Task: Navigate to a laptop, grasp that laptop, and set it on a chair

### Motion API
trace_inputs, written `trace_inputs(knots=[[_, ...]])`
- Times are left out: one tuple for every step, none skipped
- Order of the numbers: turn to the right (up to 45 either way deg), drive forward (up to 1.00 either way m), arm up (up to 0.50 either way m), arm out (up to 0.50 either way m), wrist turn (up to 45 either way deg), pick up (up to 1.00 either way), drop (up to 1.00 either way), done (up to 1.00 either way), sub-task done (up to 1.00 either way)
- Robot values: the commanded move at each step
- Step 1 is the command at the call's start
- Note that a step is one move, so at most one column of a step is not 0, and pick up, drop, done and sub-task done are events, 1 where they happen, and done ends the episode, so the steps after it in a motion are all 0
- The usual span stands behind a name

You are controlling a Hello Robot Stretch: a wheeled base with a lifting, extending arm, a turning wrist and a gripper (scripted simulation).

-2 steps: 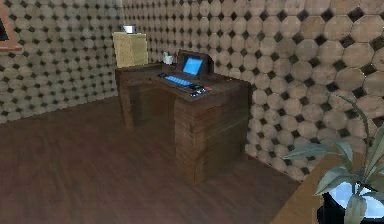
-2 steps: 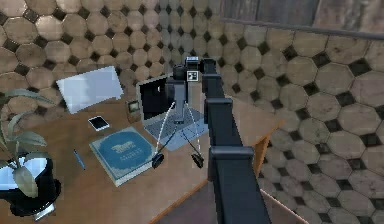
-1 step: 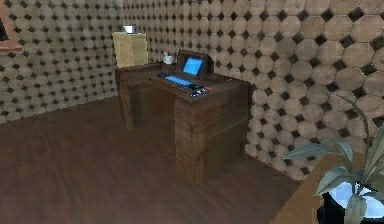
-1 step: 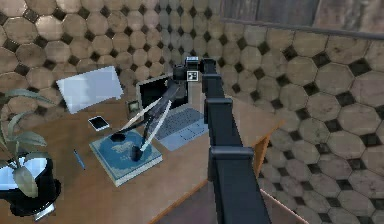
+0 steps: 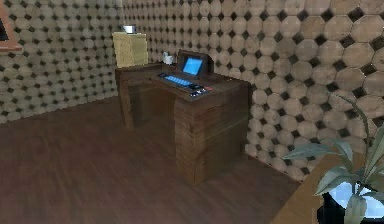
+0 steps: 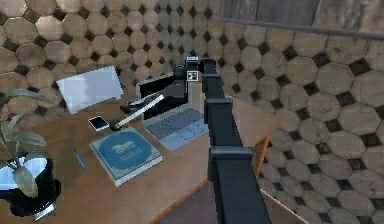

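Centre of the arm side view: the gripper (image 6: 147, 103) is by the laptop (image 6: 178, 127), probably to grasp it (holding anything? I cannot tell).

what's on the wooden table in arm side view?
Potted plant, blue book, phone, white rectangle, grey laptop. The arm covers a strip of table right of the laptop.

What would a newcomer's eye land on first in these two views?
In the forward view, the glowing laptop with its bright blue screen stands out on the dark wooden desk near the middle. In the arm side view, the dark arm rises from the bottom edge toward a grey laptop on a wooden table, with a blue book to its left. A potted plant sits at the forward view's lower right.
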Motion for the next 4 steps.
trace_inputs(knots=[[0.0,0.00,0.00,0.00,45.0,0.00,0.00,0.00,0.00],[0.0,0.00,0.00,0.00,21.0,0.00,0.00,0.00,0.00],[0.0,0.00,-0.30,0.00,0.0,0.00,0.00,0.00,0.00],[0.0,0.00,0.00,0.00,0.0,1.00,0.00,0.00,0.00]])
